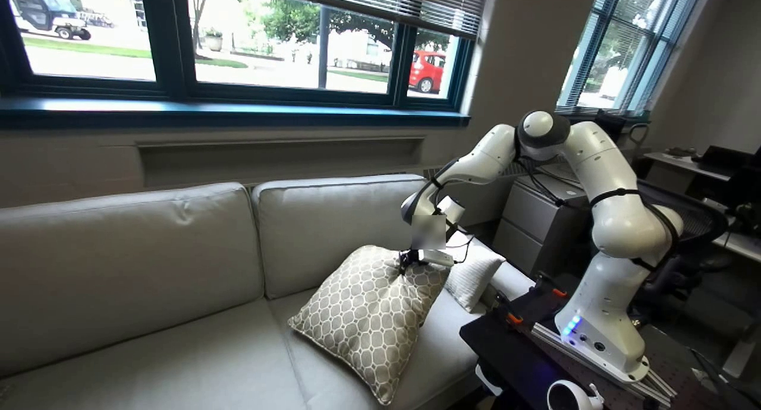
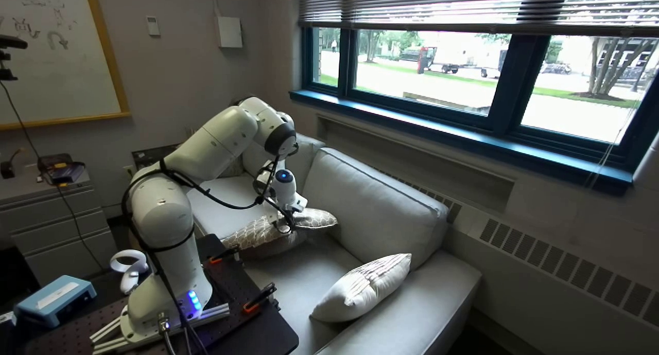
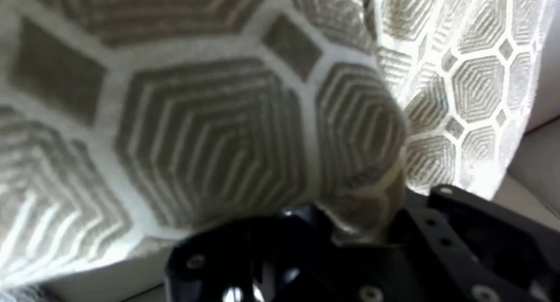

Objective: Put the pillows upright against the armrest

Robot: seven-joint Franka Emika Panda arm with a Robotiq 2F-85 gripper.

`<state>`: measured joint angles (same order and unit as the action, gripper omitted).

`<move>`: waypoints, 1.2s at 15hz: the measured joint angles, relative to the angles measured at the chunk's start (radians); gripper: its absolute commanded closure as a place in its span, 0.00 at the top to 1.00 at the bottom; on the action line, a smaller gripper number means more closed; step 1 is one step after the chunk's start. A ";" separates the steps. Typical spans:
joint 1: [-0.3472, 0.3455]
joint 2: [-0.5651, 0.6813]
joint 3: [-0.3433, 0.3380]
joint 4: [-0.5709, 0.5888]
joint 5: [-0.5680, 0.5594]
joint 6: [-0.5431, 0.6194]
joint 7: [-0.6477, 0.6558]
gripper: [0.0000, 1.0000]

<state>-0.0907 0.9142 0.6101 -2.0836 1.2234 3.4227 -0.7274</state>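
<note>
A beige pillow with a honeycomb pattern (image 1: 362,315) is tilted over the sofa seat; it also shows in an exterior view (image 2: 255,232) and fills much of the wrist view (image 3: 210,140). My gripper (image 1: 405,268) is shut on a pinched fold of its cloth near the upper part, and the fold shows between the fingers in the wrist view (image 3: 365,219). Whether the pillow's lower edge rests on the seat is hard to tell. A white pillow with a ribbed side (image 2: 363,288) leans near the armrest (image 2: 425,306); it is partly hidden behind the patterned pillow in an exterior view (image 1: 474,274).
The grey sofa's back cushions (image 1: 339,220) stand behind the pillow. The robot's black table (image 1: 505,344) with orange clamps (image 2: 257,298) borders the sofa's front. A brownish pillow-like thing (image 2: 234,167) is at the sofa's far end, partly behind the arm. A radiator cover (image 2: 556,262) runs along the wall.
</note>
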 measured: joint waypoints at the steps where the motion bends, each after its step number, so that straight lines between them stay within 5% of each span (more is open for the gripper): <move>1: -0.063 -0.011 0.080 -0.029 -0.006 0.073 0.005 0.00; 11: -0.395 -0.431 0.146 -0.317 -0.152 0.037 0.353 0.00; 15: -0.594 -0.585 0.173 -0.447 -0.284 0.035 0.443 0.00; 18: -0.792 -0.630 0.260 -0.518 -0.464 0.027 0.482 0.00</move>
<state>-0.8828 0.2847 0.8700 -2.6015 0.7595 3.4498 -0.2449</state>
